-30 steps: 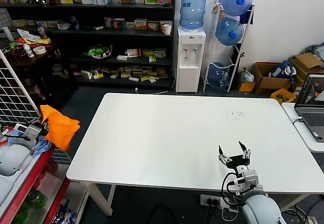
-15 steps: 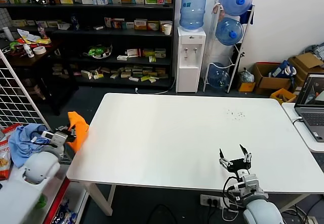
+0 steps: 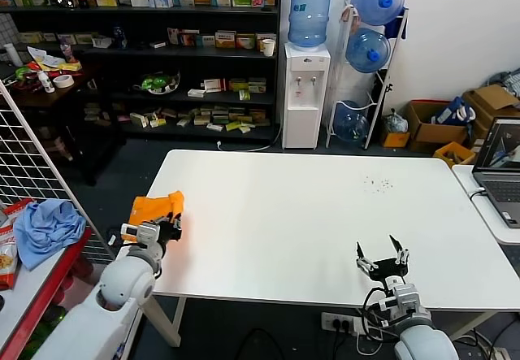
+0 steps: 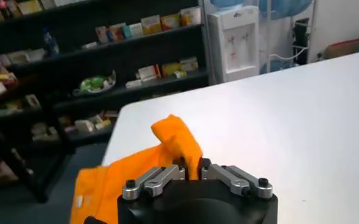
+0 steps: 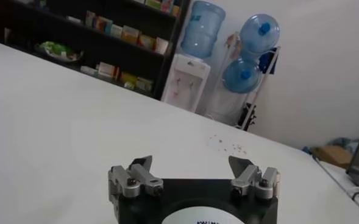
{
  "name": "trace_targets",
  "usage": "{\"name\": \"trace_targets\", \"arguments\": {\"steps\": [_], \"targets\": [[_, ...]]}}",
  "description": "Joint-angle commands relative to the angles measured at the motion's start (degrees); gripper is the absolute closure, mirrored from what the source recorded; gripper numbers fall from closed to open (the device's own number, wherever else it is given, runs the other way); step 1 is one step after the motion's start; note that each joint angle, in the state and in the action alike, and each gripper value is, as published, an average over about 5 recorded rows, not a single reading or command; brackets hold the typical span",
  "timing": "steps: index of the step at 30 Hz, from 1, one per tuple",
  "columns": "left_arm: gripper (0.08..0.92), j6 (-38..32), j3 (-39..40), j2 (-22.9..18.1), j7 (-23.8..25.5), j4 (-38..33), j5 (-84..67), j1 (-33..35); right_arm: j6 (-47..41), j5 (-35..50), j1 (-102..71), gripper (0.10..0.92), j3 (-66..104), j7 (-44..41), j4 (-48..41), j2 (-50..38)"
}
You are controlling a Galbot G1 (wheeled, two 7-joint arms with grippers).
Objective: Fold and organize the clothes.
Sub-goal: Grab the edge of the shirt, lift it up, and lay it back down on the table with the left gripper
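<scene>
At the left edge of the white table (image 3: 309, 214), toward its near-left corner, the left gripper (image 3: 162, 228) is clenched on a bunched fold of the orange T-shirt (image 3: 156, 206). The shirt is soft, matte fabric, folded into a roughly rectangular piece; in the left wrist view one peak (image 4: 178, 141) stands up between the closed fingers while the rest sags below and off to one side of the gripper (image 4: 191, 165). No lettering shows. The tabletop is smooth, flat and rectangular with rounded corners, carrying only a faint scatter of dark specks (image 3: 378, 184) toward the far-right corner. Over the near edge, toward the right corner, the right gripper (image 3: 382, 253) holds its black fingers spread wide, grasping nothing. Off the left edge, a crumpled light blue cloth (image 3: 47, 224) lies on a red-rimmed surface beside a white wire grid (image 3: 28, 161).
</scene>
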Motion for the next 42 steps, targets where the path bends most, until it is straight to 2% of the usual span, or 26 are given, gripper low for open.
{"name": "trace_targets", "arguments": {"steps": [1, 10, 19, 21, 27, 31, 36, 39, 42], "targets": [[0.814, 0.17, 3.64, -14.26, -3.85, 0.52, -2.39, -0.88, -0.04, -0.26, -0.13, 0.203, 0.15, 0.19, -0.26, -0.01], [0.814, -2.27, 7.08, -26.34, -4.81, 5.88, 0.56, -2.37, 0.59, 0.21, 0.53, 0.203, 0.84, 0.11, -1.25, -0.20], [0.814, -6.43, 10.64, -36.47, -5.99, 11.39, 2.77, -2.20, 0.73, 1.57, 0.63, 0.203, 2.75, 0.18, -1.98, -1.40], [0.814, -7.67, 11.51, -37.70, -6.27, 12.61, 3.15, -2.30, 0.78, 1.74, 0.49, 0.203, 3.17, 0.19, -2.13, -1.49], [0.814, -12.73, 13.97, -38.02, -5.84, 16.19, 2.80, -2.69, 0.73, 2.05, 0.21, 0.203, 4.05, 0.19, -2.54, -1.50], [0.806, -16.46, 15.06, -38.02, -2.17, 16.98, 2.49, -3.34, 0.60, 2.69, 0.27, 0.203, 4.46, 0.15, -2.54, -1.88], [0.688, -29.75, 15.94, -37.11, 5.46, 16.18, 4.68, -3.52, 0.83, 3.53, 1.20, 0.203, 4.56, -0.22, -2.70, -1.65], [0.602, -36.57, 15.31, -33.85, 7.41, 14.92, 6.72, -2.87, 1.10, 3.67, 1.74, 0.203, 4.25, -0.83, -2.83, -1.23], [0.515, -40.35, 13.62, -30.13, 7.81, 12.53, 7.88, -1.34, 1.46, 3.79, 2.16, 0.203, 3.84, -1.72, -2.95, -0.93]]}}
